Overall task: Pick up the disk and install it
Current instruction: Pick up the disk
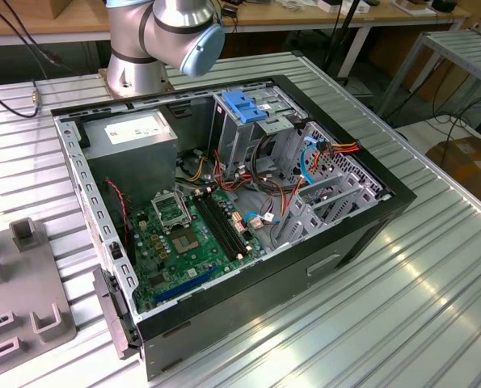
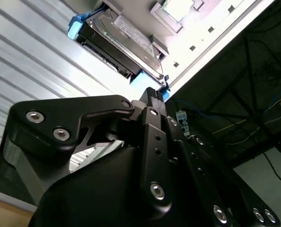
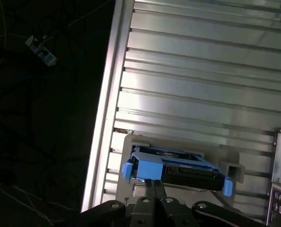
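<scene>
- First wrist view: work stands at the pick-up. To do it well, I judge the end effector (image 3: 154, 185) should take the disk (image 3: 175, 166) squarely at mid-edge and lift it level, so the blue bracket (image 3: 130, 169) clears the holder's walls.
- End effector: fingers drawn together, no gap seen between them. Tips hover well above the disk's near edge, clear of the bracket. They pinch nothing.
- Disk lies flat in a grey holder (image 3: 235, 171) on the ribbed metal counter (image 3: 201, 71), near the counter's edge.
- Exterior view: open computer case (image 1: 78, 174) at centre frame, drive cage (image 1: 248, 129) at upper centre, arm (image 1: 167, 32) at upper left.
</scene>
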Robot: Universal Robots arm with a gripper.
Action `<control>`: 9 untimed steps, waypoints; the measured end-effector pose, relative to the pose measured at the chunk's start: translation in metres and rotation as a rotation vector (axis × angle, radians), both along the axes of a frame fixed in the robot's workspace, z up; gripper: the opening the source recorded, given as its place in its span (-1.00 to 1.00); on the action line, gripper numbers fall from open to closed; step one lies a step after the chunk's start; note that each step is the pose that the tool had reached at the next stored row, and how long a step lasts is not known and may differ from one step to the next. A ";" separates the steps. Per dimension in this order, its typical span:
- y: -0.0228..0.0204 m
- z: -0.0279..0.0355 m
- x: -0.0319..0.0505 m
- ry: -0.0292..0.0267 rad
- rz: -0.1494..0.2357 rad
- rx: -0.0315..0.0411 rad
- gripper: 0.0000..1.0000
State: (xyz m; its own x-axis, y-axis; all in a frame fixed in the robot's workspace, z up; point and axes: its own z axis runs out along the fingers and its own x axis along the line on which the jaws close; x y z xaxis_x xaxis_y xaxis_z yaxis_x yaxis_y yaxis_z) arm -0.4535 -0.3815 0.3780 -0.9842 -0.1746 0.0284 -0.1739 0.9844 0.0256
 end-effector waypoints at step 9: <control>0.0000 0.0001 0.0000 0.0001 0.195 -0.0001 -0.80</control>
